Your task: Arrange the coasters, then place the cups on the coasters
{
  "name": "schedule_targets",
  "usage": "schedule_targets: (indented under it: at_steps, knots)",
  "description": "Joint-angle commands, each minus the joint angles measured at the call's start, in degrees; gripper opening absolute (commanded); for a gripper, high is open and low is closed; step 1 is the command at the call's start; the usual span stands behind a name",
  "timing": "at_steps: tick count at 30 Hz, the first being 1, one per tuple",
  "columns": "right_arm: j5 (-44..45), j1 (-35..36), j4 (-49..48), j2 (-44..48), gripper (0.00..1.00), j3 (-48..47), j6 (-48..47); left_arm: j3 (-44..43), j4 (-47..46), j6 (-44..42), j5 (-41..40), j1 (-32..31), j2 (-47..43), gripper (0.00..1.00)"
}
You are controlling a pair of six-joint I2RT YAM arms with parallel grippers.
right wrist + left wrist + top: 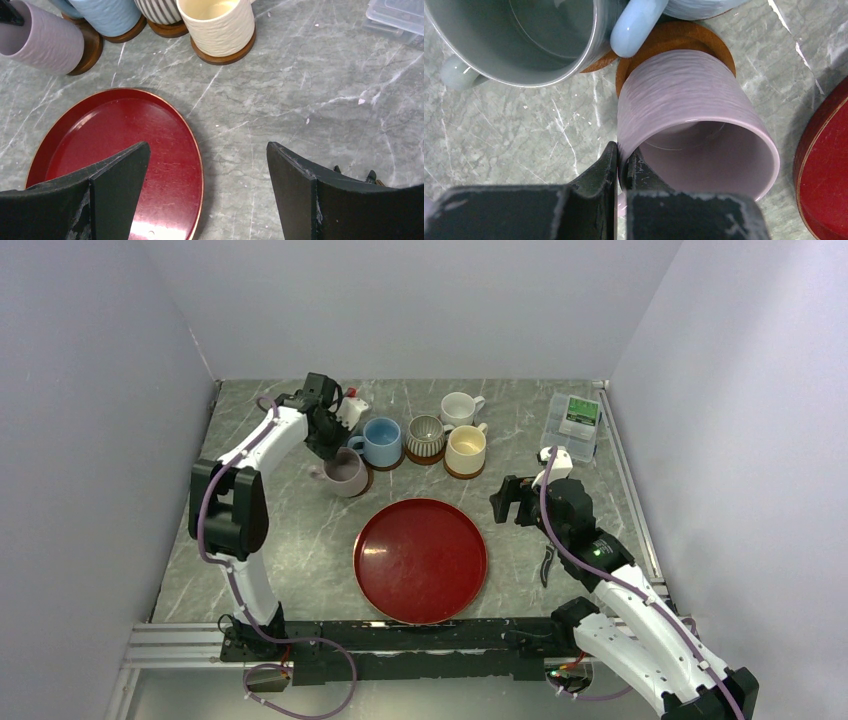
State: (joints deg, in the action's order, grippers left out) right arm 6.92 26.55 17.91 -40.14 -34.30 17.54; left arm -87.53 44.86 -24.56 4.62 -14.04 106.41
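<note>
Pinches the lilac mug [694, 115] by its wall with the left gripper [618, 165], mug on a coaster [684, 42], near-left of the light blue mug [383, 440]. Holds right gripper [207, 170] spread wide, right of red tray [125, 130].

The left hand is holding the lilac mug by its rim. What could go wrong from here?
1. The left hand pinches only a thin part of the wall of the lilac mug, so the mug may slip or tip.
2. The handle of the blue mug is very close to it; a sideways move could knock it.
3. The coaster shows mostly on one side of the lilac mug, so the mug may end up off centre.
</note>
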Motion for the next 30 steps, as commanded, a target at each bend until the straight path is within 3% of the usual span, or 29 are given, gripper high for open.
schedule_targets:
  at_steps: [1, 30]
  knots:
    - [-0.33, -0.26, -2.49, 0.52, 0.91, 0.14, -0.44, -4.33, -2.11, -0.51, 1.0, 0.35, -0.61, 0.03]
    - [-0.5, -0.27, -2.6, 0.16, 0.91, 0.21, -0.63, -6.55, -2.19, -0.37, -0.32, 0.42, 3.49, 0.03]
